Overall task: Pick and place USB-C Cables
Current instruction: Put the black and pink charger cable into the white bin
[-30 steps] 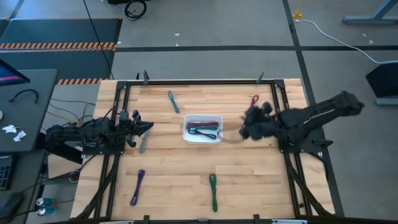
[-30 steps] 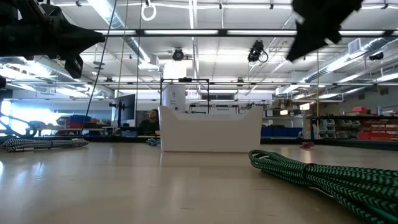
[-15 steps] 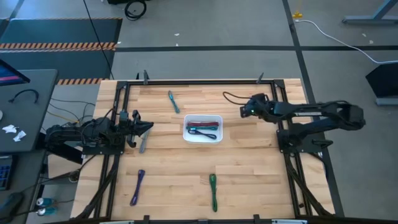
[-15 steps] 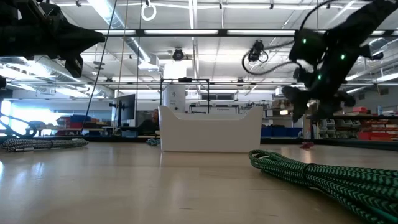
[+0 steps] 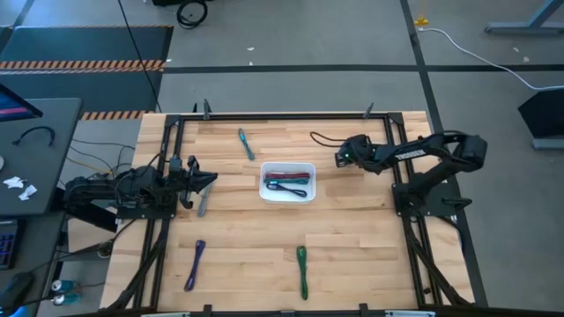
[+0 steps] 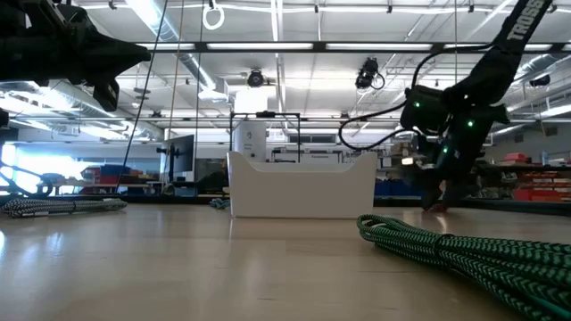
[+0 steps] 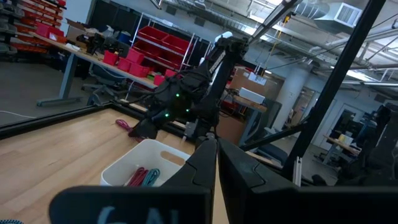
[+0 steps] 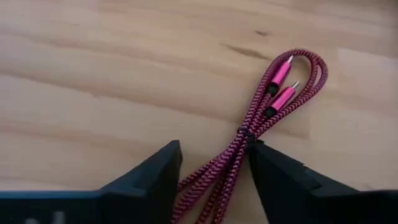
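A dark red braided cable [image 8: 249,134] lies flat on the wood, doubled over, its two plugs [image 8: 280,87] side by side. My right gripper [image 8: 214,177] is open, low over it, one finger on each side of the strands; in the high view the right gripper [image 5: 352,151] hides the cable. The white bin [image 5: 287,195] holds red, teal and dark cables. Teal [image 5: 244,143], grey [image 5: 202,205], purple [image 5: 195,264] and green [image 5: 302,270] cables lie loose on the table. My left gripper [image 5: 210,180] waits shut by the left edge.
A black frame [image 5: 282,114] runs around the table's edges. The green cable [image 6: 464,254] lies in the foreground of the low view. A loop of black robot wiring [image 5: 322,138] hangs beside the right wrist. Bare wood shows between the bin and the near edge.
My right arm has swung from beside the bin's right side toward the far edge and dropped low to the table over the dark red cable. The cable has stayed where it lay.
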You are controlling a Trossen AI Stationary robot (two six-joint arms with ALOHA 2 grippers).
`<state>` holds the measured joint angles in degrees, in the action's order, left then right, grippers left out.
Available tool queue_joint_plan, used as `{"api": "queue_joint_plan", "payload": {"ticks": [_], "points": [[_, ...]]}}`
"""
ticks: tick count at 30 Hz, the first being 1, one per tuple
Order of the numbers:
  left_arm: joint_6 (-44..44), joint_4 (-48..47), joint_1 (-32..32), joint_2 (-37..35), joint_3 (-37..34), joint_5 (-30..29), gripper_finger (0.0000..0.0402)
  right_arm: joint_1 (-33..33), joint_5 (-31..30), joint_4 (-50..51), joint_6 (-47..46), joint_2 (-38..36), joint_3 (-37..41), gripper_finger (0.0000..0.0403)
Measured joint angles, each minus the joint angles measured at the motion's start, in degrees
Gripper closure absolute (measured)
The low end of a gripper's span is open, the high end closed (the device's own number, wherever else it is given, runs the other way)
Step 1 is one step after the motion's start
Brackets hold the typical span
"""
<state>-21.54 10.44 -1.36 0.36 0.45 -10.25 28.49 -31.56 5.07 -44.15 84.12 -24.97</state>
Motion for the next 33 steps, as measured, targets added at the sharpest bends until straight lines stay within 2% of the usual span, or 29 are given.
{"api": "queue_joint_plan", "payload": {"ticks": [4,7,9,14,19,24,26,28,31,33], "points": [[-0.33,0.02,0.00,0.00,-0.01,0.00,0.0383,-0.18,1.19,-1.44,3.83,1.17,-0.09,0.0288],[-0.46,0.02,-0.01,0.00,0.00,0.01,0.0385,-1.59,2.65,-1.43,7.99,0.00,0.00,0.0356],[-0.85,0.02,-0.01,0.00,0.01,0.01,0.0383,-3.33,2.91,-0.80,10.23,-1.66,0.22,0.0384],[-1.86,-0.02,-0.01,0.00,0.00,0.01,0.0376,-9.71,4.15,-3.67,12.98,-8.42,0.33,0.0373],[-1.86,0.00,-0.01,0.00,0.01,0.01,0.0376,-17.88,4.47,-10.78,23.64,-14.50,-1.12,0.0387],[-1.82,-0.02,-0.01,0.00,0.00,-0.01,0.0383,-24.23,5.81,-13.45,35.00,-16.52,-8.23,0.0387],[-1.81,0.00,-0.01,0.00,-0.01,-0.02,0.0385,-25.58,8.53,-13.71,38.29,-15.82,-12.27,0.0387],[-1.79,-0.02,-0.01,0.00,-0.01,-0.22,0.0385,-26.07,13.90,-13.02,41.08,-13.94,-16.55,0.0387],[-1.17,-0.02,-0.01,0.00,0.00,-1.18,0.0382,-26.14,21.99,-10.46,45.21,-9.11,-23.68,0.0387],[-0.30,-0.02,0.01,0.00,0.00,-1.75,0.0380,-26.14,25.15,-7.73,47.94,-4.88,-28.27,0.0387]]}}
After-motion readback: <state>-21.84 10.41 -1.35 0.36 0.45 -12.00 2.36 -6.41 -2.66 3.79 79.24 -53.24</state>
